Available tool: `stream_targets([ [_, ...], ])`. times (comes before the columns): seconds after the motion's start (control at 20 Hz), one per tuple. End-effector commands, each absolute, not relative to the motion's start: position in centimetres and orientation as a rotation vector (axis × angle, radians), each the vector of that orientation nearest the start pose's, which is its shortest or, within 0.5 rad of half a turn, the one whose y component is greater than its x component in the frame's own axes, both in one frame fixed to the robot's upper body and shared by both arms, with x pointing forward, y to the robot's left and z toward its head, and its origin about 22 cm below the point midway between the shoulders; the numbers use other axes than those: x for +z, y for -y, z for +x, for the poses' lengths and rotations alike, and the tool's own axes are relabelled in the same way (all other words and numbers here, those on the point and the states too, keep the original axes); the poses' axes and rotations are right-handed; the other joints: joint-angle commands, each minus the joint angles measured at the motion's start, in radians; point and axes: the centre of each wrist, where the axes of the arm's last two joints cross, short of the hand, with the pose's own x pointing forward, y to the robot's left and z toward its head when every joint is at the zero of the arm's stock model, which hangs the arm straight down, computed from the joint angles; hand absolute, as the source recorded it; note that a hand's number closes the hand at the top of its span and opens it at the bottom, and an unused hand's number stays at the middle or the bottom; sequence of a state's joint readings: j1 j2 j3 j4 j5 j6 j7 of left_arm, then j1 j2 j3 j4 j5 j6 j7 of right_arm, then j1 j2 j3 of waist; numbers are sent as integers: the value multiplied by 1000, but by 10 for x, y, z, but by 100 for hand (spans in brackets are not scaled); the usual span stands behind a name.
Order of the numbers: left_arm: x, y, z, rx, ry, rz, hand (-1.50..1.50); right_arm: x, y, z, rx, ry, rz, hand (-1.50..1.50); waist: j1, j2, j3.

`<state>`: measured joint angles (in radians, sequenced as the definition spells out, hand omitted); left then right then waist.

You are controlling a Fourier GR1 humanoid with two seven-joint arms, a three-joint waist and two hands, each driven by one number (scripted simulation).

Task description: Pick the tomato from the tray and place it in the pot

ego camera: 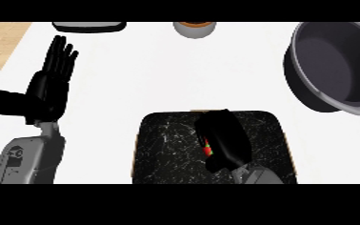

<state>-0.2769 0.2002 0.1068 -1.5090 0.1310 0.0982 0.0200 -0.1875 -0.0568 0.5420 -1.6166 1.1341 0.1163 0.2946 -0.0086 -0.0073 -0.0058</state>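
Nearest the robot, at about six o'clock on the white counter (175,76), lies the black marble-patterned rectangular tray with a wooden rim (162,148), and over its right half the robot's black right hand (225,140) comes in from the lower edge, fingers curled down and closed around the small red tomato with a green stalk (207,150). Only a sliver of red and green shows at the hand's left side, so the tomato sits on or just above the tray, mostly hidden; whether it has left the surface cannot be told. The risk begins here: so little of the tomato shows that how well it sits between the fingers cannot be judged, and a round, smooth fruit could roll out towards nine o'clock when the hand lifts. At nine o'clock the black left hand (53,78) rests open, fingers straight and pointing up, well apart from the tray and unlikely to interfere. Farther off, at two o'clock, stands the large dark grey metal pot (330,66), partly cut off by the view's edge; its rim stands high, so a low carry could knock the tomato against the wall, and an early release would drop it on the counter. At twelve o'clock sit a brown round bowl-like object (195,28) and, towards eleven, a dark flat object (89,26), both clear of the likely path.
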Motion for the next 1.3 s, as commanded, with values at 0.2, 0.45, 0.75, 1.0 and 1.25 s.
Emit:
stream_targets([
  [0.2, 82, -274, 318, 10, 1775, 90, 0, 56, 33, 266, 1173, 1479, -878, 150, 32, 13, 6],
  [0.45, 72, -269, 307, 52, 1762, 101, 0, 113, 31, 295, 956, 1508, -1114, 150, 21, 6, 5],
  [0.75, 73, -279, 301, 38, 1758, 128, 0, 155, 56, 298, 655, 1565, -1315, 150, 1, 1, 5],
  [1.0, 71, -270, 306, 57, 1762, 114, 0, 181, 105, 305, 510, 1572, -1454, 150, -4, 4, 6],
  [1.25, 91, -262, 300, 51, 1767, 129, 0, 202, 173, 321, 418, 1485, -1502, 150, 4, 4, 6],
])
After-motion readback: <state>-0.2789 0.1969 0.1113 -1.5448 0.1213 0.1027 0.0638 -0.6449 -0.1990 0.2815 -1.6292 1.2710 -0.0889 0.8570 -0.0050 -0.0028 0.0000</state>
